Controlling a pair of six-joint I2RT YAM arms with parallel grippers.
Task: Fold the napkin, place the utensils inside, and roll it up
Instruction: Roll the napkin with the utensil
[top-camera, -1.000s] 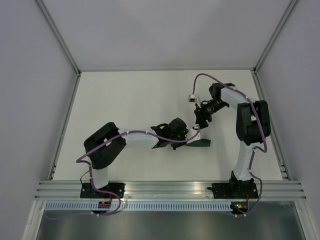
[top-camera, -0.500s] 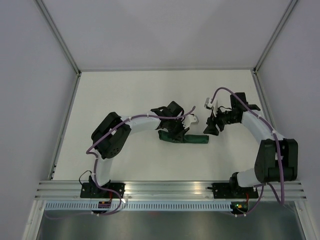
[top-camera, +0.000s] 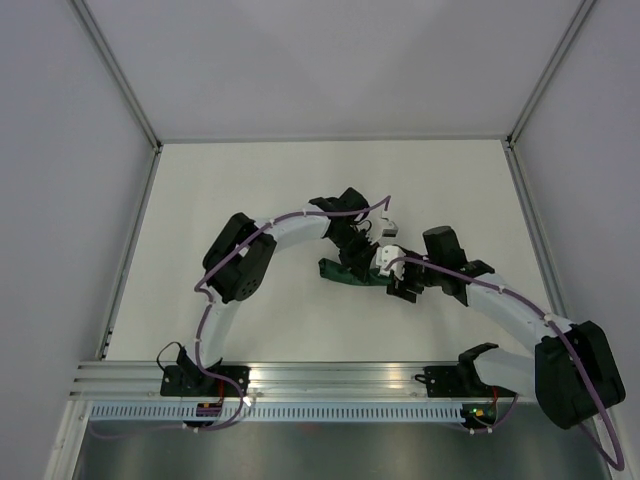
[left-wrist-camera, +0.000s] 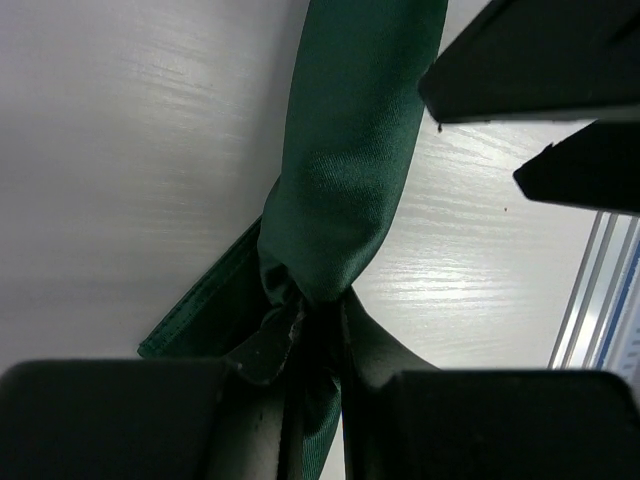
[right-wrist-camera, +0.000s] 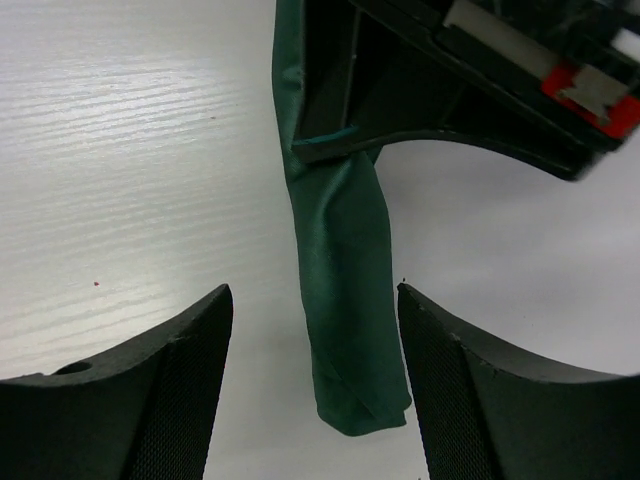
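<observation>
Found rolled napkin (top-camera: 335, 271) flat on table (top-camera: 240, 180), its middle pinched tight between nearly closed left fingers (left-wrist-camera: 120, 420), one end lying between wide-spread right fingers (right-wrist-camera: 140, 400), touching neither, these holding nothing.

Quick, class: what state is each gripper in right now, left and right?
Left gripper: closed, fingers pinching the rolled napkin near its middle.
Right gripper: open, fingers either side of the napkin, not gripping it.
</observation>
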